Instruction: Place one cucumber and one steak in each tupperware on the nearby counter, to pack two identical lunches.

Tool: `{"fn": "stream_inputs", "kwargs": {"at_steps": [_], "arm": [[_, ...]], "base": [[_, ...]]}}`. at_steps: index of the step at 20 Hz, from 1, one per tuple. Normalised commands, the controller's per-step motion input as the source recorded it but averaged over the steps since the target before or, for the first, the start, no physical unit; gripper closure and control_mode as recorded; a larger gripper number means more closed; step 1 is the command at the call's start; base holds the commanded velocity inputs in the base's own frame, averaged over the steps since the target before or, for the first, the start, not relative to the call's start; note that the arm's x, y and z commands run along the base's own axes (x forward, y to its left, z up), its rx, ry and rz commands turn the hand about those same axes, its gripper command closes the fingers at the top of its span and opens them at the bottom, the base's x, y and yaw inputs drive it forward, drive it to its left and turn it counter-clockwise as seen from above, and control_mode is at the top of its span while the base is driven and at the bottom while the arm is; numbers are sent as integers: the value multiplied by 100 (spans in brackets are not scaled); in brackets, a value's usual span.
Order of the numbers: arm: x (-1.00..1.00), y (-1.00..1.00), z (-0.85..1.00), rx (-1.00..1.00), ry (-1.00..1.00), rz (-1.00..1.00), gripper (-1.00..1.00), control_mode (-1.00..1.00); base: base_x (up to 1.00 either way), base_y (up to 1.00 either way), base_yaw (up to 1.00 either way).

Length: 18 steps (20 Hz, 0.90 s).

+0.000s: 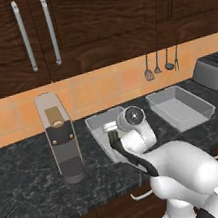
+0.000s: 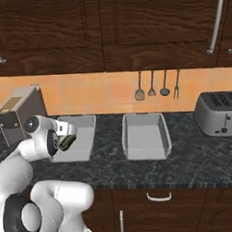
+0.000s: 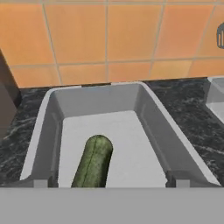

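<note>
Two light grey tupperware trays stand side by side on the black marbled counter (image 1: 28, 186). A dark green cucumber (image 3: 92, 162) lies lengthwise in the left tray (image 3: 148, 113), towards its near end. My gripper (image 3: 109, 183) hovers just over that near end, open, its fingertips (image 3: 41, 183) wide on either side of the cucumber and not touching it. From the base, the gripper (image 1: 113, 136) (image 2: 66, 140) sits over the left tray (image 1: 95, 121) (image 2: 84, 120). The right tray (image 1: 181, 106) (image 2: 145, 135) holds nothing. The steak is out of view.
A tall grey coffee machine (image 1: 60, 140) (image 2: 17, 118) stands just left of the left tray. A silver toaster (image 1: 216, 69) (image 2: 219, 113) sits at the far right. Utensils (image 2: 157, 87) hang on the orange tiled wall, under dark wood cabinets.
</note>
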Motion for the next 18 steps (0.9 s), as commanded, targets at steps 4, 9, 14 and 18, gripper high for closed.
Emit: {"fn": "stream_inputs", "kwargs": {"at_steps": [4,9,14,18], "arm": [[-100,-34,100,6,13,0,-100,-100],[-100,-49,40,3,7,0,-100,-100],[-100,-44,25,0,1,0,-100,-100],[-100,-46,11,0,0,0,-100,-100]], "base": [[0,0,0],[0,0,0],[0,0,0],[0,0,0]]}}
